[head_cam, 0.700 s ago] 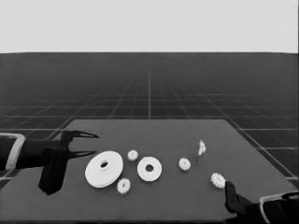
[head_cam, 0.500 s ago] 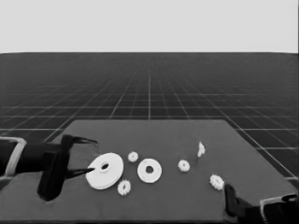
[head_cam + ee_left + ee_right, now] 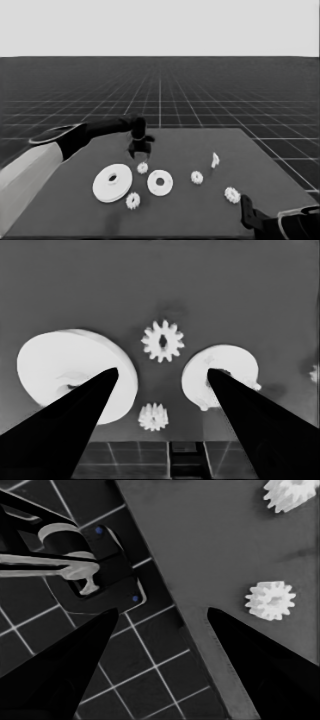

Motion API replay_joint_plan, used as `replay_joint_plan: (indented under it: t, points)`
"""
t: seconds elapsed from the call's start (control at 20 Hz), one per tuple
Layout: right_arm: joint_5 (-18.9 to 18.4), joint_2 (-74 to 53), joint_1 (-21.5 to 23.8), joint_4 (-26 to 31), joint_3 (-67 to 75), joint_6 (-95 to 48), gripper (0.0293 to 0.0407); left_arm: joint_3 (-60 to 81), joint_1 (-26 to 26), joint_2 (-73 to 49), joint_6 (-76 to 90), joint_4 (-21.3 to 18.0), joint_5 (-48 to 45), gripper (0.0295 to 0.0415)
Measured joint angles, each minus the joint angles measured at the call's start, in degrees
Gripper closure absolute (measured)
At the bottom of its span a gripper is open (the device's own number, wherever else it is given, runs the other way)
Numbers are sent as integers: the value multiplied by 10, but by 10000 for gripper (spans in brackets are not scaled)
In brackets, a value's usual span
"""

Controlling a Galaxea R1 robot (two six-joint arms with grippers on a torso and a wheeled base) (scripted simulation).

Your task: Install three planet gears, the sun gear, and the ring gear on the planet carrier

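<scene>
Left gripper (image 3: 138,153) poised with its fingers spread above a small white toothed planet gear (image 3: 142,168).

That gear lies flat on the dark matte table (image 3: 200,210), between the larger round part (image 3: 112,182), a white stepped disc, and the smaller round part (image 3: 160,182), a white disc with a wide hole. It looks rigid and light, likely to skid if nudged; pinching across opposite teeth seems the safest hold. Three more gears lie scattered: one (image 3: 133,201) at the near edge, one (image 3: 197,177) beside a thin white piece (image 3: 215,160), one (image 3: 232,194) toward the right end. The right gripper (image 3: 162,617) waits spread at the table's near right corner. Around it, only gridded floor and a pale blank horizon.
</scene>
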Motion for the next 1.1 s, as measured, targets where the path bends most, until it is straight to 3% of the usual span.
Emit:
replay_joint_plan:
  t: [0.05,0.15,0.5,0.6,0.65,1.0,1.1]
  points:
    - [0,0,0,0,0,0,315,-34,38,12,15,34,-23,326]
    - [0,0,0,0,0,0,315,-86,83,31,40,60,-50,326]
    - [0,0,0,0,0,0,315,-123,100,46,57,69,-65,325]
    - [0,0,0,0,0,0,315,-124,100,45,58,70,-66,393]
    - [0,0,0,0,0,0,315,-124,100,46,58,70,-66,399]
    - [0,0,0,0,0,0,315,-124,100,45,58,70,-66,398]
    - [0,0,0,0,0,0,315,-37,39,13,14,26,-18,398]
